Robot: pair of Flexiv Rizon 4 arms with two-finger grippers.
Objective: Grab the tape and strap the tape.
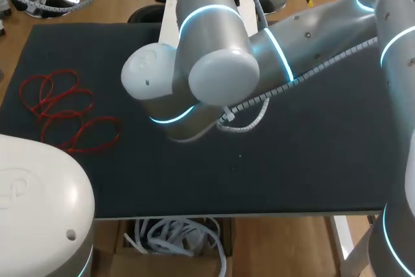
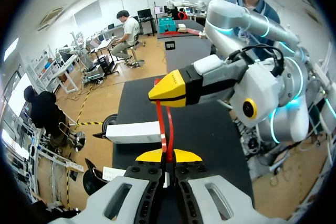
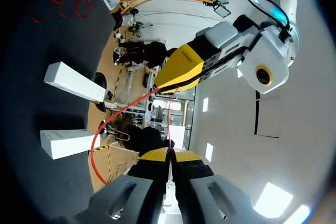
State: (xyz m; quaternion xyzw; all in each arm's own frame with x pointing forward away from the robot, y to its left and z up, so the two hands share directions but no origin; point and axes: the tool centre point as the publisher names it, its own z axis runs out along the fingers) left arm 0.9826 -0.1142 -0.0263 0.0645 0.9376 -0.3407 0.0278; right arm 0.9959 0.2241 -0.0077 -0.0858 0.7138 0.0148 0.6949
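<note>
— though the right arm (image 1: 214,63) hides the middle of the table (image 1: 311,160) from above, do the wrist views show the tape?

— yes. a red tape strand (image 2: 163,121) runs between the two claws, up in the air over the dark table top.

— how does the left gripper (image 2: 168,155) stand?

— its yellow tips are pressed together, with the near end of the strand pinched between them.

— and the right gripper (image 2: 167,91)?

— it sits just ahead of the left one. its tips are also together, clamped on the strand's other end. in its own wrist view a thin red line goes straight from its tips to the left claw, and a slack part of the same tape bows out to one side in a wide curve.

— is there any other tape?

— a bunch of loose red loops (image 1: 65,111) lies flat near the table's left edge, well apart from both claws.

— what else is on the table?

— a white box (image 2: 134,132) lies at the far edge, partly behind the right arm when seen from above. the right wrist view shows a second white box (image 3: 65,142) near it.
</note>
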